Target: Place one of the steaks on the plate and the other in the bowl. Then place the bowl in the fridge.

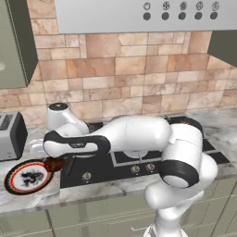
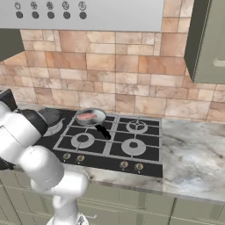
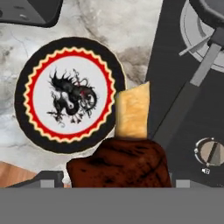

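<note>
From the left base view, my gripper (image 1: 62, 163) hangs just past the right rim of the round plate with black rim, red ring and white centre (image 1: 18, 183), with the dark reddish-brown slab of steak (image 1: 55, 164) at its tip. To do this well I should carry the steak further over the white centre before releasing, so it does not land on the rim or the counter.

In the right base view, the pale pink-red steak (image 2: 88, 116) lies in the silver frying pan (image 2: 90, 117) on the black stove (image 2: 110, 140).

The hand view shows the dark steak (image 3: 118, 164) between my widely spread jaws, apparently held, rough and dark, beside the plate (image 3: 22, 103); its tan bone sticks out from it.
</note>
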You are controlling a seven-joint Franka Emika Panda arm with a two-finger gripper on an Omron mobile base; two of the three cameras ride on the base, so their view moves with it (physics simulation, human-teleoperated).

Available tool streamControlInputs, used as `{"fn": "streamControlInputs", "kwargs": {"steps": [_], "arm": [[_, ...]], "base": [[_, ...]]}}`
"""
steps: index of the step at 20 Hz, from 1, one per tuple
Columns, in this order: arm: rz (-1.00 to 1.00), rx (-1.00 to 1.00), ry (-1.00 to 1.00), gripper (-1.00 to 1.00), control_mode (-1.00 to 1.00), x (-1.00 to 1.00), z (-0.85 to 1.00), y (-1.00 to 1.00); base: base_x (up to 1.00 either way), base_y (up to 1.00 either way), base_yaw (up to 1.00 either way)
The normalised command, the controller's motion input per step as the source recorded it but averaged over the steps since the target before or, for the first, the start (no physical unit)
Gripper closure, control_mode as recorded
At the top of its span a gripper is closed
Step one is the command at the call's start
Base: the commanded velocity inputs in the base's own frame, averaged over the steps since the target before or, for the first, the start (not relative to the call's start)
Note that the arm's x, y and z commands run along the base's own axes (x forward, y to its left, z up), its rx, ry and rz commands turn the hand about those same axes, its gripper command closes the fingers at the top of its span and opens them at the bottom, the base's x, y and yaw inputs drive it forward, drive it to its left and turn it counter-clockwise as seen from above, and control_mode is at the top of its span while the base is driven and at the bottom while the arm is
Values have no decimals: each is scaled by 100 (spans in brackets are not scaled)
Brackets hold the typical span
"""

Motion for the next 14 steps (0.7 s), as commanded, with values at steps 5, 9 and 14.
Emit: {"fn": "streamControlInputs", "kwargs": {"steps": [5, 9, 14], "arm": [[15, -4, 1, 100, -100, 8, -12, 69], [8, -8, 1, 100, -100, 19, -14, 60], [7, -5, 4, 100, -100, 20, -17, 55]], "base": [[0, 0, 0], [0, 0, 0], [0, 0, 0]]}}
